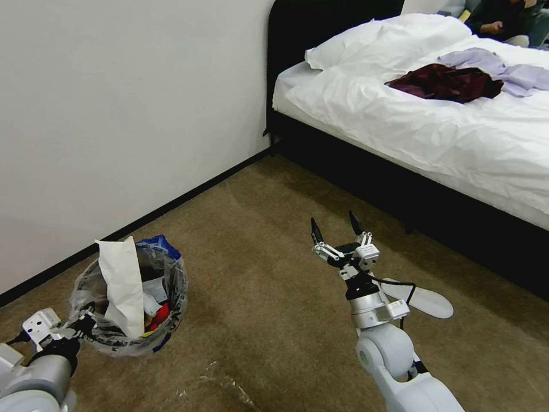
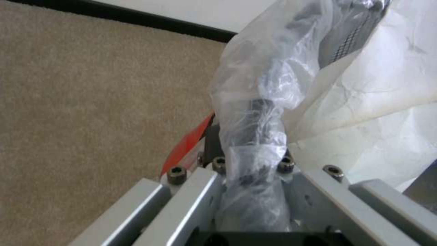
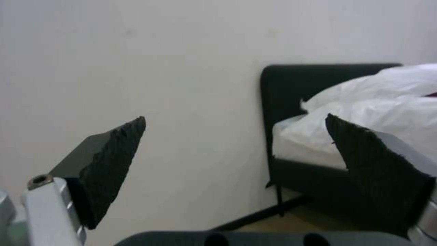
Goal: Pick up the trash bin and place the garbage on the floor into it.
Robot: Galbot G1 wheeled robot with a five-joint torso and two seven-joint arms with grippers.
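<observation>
The trash bin (image 1: 174, 286), small and round with a crinkled clear liner, sits low at the left near the wall. My left gripper (image 1: 84, 325) is shut on its near rim; in the left wrist view the fingers pinch the plastic-covered rim (image 2: 255, 136). Garbage lies inside: a tall white paper (image 1: 123, 280) (image 2: 378, 112) sticks out of the top, with a red wrapper (image 1: 160, 316) below it. My right gripper (image 1: 333, 220) (image 3: 234, 136) hangs open and empty above the floor (image 1: 269, 274), well right of the bin, pointing toward the wall and bed.
A bed (image 1: 434, 126) with a black frame and white bedding fills the right side. The white wall (image 1: 114, 114) with black skirting runs along the left. A flat white oval object (image 1: 426, 301) lies on the carpet beside the right arm. Shiny clear tape (image 1: 223, 380) marks the near floor.
</observation>
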